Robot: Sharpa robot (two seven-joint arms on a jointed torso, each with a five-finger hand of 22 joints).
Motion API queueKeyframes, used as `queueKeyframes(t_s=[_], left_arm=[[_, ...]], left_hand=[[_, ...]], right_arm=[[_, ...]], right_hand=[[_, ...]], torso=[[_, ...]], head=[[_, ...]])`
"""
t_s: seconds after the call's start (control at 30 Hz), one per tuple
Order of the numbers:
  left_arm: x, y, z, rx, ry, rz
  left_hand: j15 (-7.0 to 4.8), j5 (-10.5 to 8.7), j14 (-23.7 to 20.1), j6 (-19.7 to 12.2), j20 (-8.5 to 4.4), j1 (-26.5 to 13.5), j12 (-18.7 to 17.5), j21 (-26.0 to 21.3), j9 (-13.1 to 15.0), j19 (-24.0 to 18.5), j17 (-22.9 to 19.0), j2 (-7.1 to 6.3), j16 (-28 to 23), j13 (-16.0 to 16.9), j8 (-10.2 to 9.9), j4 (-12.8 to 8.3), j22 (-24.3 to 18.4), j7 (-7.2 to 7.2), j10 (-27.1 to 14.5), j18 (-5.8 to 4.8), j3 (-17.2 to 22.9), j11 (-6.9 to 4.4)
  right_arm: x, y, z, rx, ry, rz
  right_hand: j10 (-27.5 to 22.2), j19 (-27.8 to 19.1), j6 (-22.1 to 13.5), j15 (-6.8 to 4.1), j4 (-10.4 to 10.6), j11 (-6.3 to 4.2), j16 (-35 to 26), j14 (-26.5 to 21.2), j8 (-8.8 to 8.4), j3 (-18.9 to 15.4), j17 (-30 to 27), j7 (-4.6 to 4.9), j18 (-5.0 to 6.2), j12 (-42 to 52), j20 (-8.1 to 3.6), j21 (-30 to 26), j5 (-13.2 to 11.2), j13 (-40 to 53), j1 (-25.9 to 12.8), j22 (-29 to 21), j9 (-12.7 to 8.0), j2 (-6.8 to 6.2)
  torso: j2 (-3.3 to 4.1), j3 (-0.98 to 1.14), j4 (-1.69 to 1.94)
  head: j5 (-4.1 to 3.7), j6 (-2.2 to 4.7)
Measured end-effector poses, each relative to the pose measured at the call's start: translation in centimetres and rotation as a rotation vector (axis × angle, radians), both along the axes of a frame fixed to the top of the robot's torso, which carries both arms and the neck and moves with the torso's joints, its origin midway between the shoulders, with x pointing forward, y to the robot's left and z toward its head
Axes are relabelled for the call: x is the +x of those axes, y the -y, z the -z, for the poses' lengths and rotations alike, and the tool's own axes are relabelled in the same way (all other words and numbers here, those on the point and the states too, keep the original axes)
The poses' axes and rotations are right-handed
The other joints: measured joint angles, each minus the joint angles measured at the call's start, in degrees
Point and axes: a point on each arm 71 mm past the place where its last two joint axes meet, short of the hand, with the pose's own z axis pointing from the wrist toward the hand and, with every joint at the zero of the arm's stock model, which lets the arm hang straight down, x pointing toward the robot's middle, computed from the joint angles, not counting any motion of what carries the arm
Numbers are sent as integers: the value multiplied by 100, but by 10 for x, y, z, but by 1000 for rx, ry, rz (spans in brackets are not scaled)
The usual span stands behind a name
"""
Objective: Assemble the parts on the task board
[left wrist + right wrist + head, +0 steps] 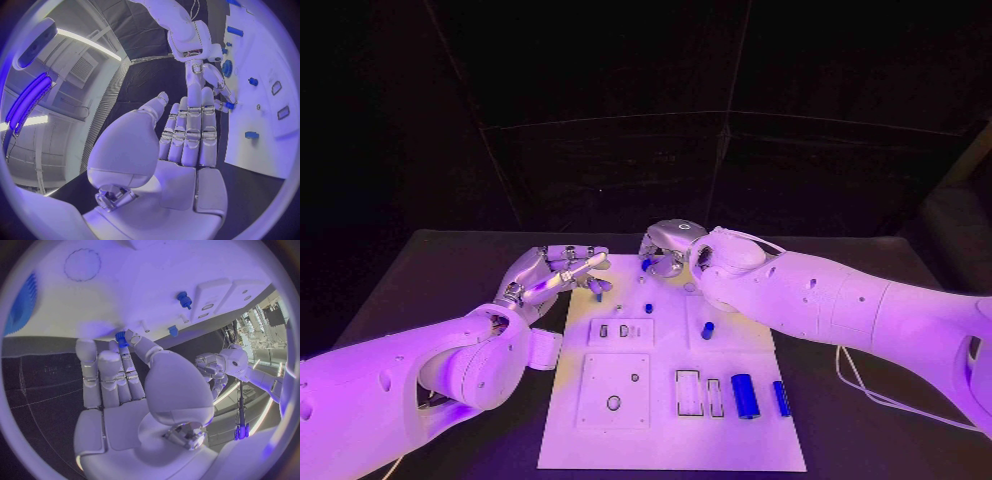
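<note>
- Task board (668,440) lies flat mid-table, its long axis running away from the robot, with the far end under both hands.
- Right hand (669,243) is at the board's far end. In the right wrist view it pinches a small blue part (120,339) between thumb and a fingertip, right at the board's edge, the other fingers nearly straight.
- Left hand (557,272) sits at the board's far left corner, grasping nothing, fingers straight and side by side; in the left wrist view (187,132) they point toward the right hand.
- A blue cylinder (744,396) and a thinner blue bar (780,398) lie side by side near the board's right edge, long axes along the board's length.
- Two narrow rectangular slots (688,392) just left of the cylinder look unfilled.
- A small blue peg (708,330) stands mid-board; a smaller one (648,309) is farther up.
- A blue gear (22,304) lies on the board near the right hand.
</note>
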Motion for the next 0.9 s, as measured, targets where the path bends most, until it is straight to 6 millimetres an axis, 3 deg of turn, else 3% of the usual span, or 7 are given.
queueKeyframes(t_s=[0.07,0.2,0.43,0.53,0.63,0.77,0.9], left_arm=[[0,0,0,0,0,1],[0,0,0,0,-2,1],[0,-3,0,2,-3,-2],[1,-5,0,4,-3,-6],[1,-7,0,6,-3,-10],[2,-9,0,8,-3,-15],[3,-10,0,9,-2,-17]], left_hand=[[1,0,-1,0,0,0,-1,0,0,0,4,0,0,0,0,0,4,0,0,0,0,0],[1,0,-1,0,0,0,-1,0,0,0,6,0,0,-5,0,0,3,0,-21,0,0,21],[1,0,-1,0,0,0,-1,0,0,0,12,0,0,-5,-23,0,3,0,-21,0,0,21],[1,0,0,0,0,0,-1,0,0,0,12,0,0,-4,-23,0,3,0,-21,0,0,21],[1,0,0,0,0,0,-1,0,0,0,12,0,0,-4,-23,0,3,0,-21,-1,0,21],[1,0,-1,0,0,0,-1,0,0,0,20,0,0,-4,-23,-18,3,0,-21,-1,18,21],[1,0,0,0,0,0,-1,0,0,0,20,0,0,-4,-23,-18,3,0,-21,-1,17,21]], right_arm=[[0,1,0,-1,0,4],[-1,6,-1,3,3,9],[-10,32,-8,48,20,24],[-16,54,-20,100,33,46],[-21,81,-27,148,22,87],[-28,109,-31,201,-23,148],[-30,129,-29,222,-85,217]], right_hand=[[-335,-301,-307,38,44,50,-305,-172,0,-179,-425,15,137,-64,55,-293,-1,-4,-23,-435,2,-146],[-718,-396,-663,61,229,68,-574,-308,0,-641,-840,-6,138,68,96,-499,-1,37,49,-637,15,-281],[-605,-194,-515,-11,518,10,-301,-87,93,-1055,-583,-16,137,655,46,-490,296,114,202,-653,53,-202],[-231,101,-335,-34,568,-16,-41,35,168,-1099,-237,-6,136,902,29,-209,448,155,189,-207,75,-163],[476,413,-240,-115,691,-146,275,158,171,-1111,187,-76,78,1285,-24,106,531,290,120,308,75,-97],[1270,810,-195,-292,912,-359,782,181,201,-1358,861,-232,-55,2017,-218,530,626,752,-101,977,62,-276],[1409,1145,-398,-298,1200,-368,1524,175,201,-1819,2010,-247,-199,3547,-242,936,668,2254,-163,1676,46,-341]], torso=[[2,1,-1],[2,3,-2],[2,13,-24],[-1,18,-40],[-12,26,-63],[-27,41,-99],[-35,59,-131]], head=[[0,0],[0,4],[15,26],[23,43],[28,59],[37,76],[27,82]])
